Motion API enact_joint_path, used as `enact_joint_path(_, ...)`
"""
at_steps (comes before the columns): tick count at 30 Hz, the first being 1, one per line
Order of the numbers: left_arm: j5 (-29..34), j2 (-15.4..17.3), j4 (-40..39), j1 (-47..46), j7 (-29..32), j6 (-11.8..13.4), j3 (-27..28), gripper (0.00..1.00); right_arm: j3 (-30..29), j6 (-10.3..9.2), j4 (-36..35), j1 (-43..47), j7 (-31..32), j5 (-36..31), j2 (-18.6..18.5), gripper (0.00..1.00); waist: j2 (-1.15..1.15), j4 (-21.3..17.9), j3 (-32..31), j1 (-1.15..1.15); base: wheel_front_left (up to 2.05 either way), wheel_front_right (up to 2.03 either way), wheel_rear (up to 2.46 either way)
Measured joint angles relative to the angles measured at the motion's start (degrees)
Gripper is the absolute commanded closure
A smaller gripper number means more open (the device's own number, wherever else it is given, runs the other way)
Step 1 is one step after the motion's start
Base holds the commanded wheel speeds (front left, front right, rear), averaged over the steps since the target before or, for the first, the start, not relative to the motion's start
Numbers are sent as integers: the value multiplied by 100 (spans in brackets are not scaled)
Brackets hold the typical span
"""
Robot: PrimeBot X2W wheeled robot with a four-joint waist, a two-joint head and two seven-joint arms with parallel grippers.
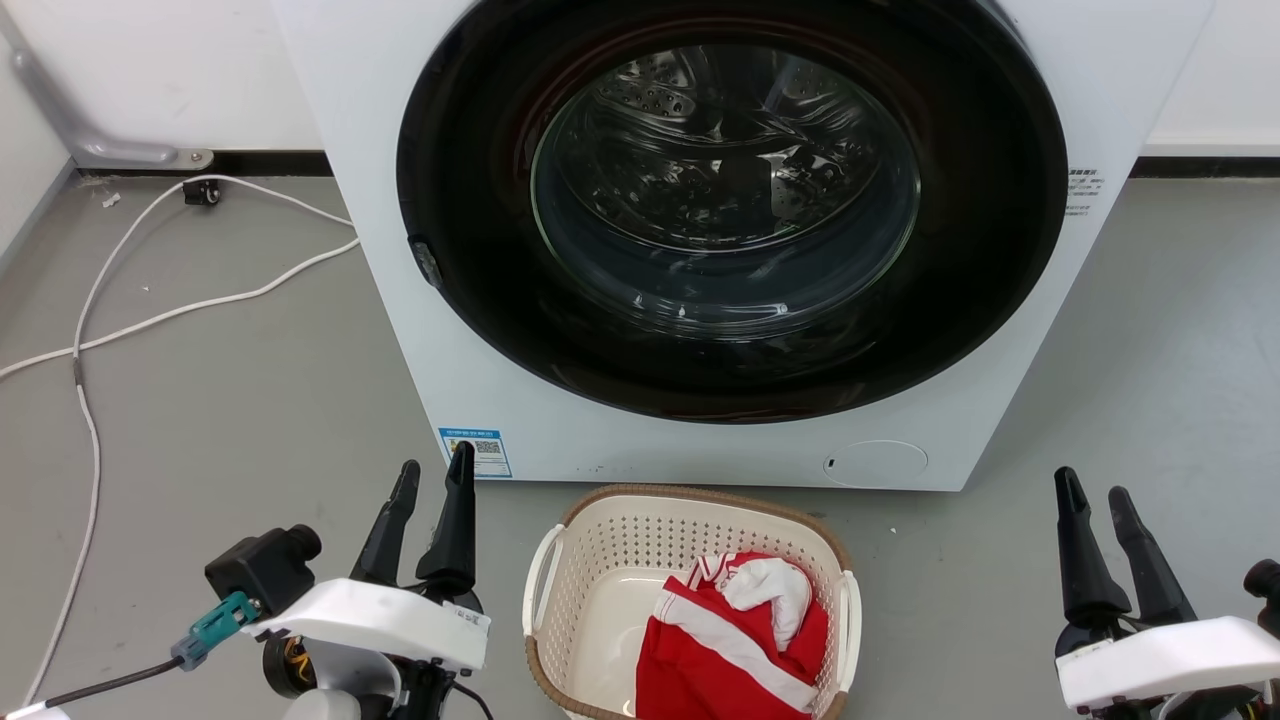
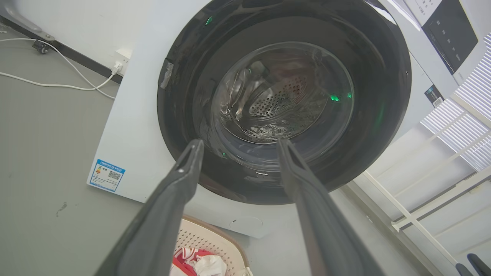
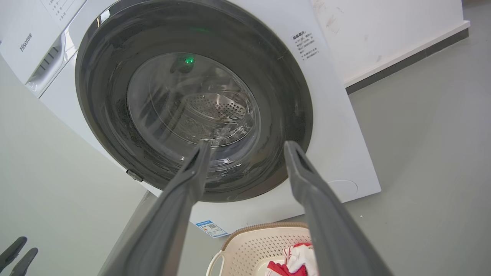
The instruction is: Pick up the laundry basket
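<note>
Basket (image 1: 620, 540), seemingly untouched, between spread left fingers (image 1: 455, 530) and right fingers (image 1: 1080, 560)

- The cream perforated plastic laundry basket (image 1: 610, 545) with a brown woven-look rim is cut off at its near end by the head view's bottom edge.
- A crumpled red-and-white garment (image 1: 730, 640) hides part of its floor.
- The print on the white front-loading washer (image 1: 390, 300)'s blue-and-white sticker (image 1: 487, 455) is too small to read.

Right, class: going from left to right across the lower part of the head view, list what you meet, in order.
left gripper → laundry basket → right gripper
</note>
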Motion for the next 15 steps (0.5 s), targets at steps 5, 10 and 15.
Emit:
enact_joint_path(5,349,-2,25,-5,-78,0,-37,0,-5,1,-115,66,7,-358,0,0,0,9,4,0,0,0,0)
enact_joint_path(10,655,-3,45,-14,-135,15,-59,0,-12,1,-203,101,26,-641,0,0,0,14,2,0,0,0,0)
enact_joint_path(15,1002,-4,64,-24,-224,44,-92,0,-14,1,-297,181,51,-970,0,0,0,25,-4,0,0,0,0)
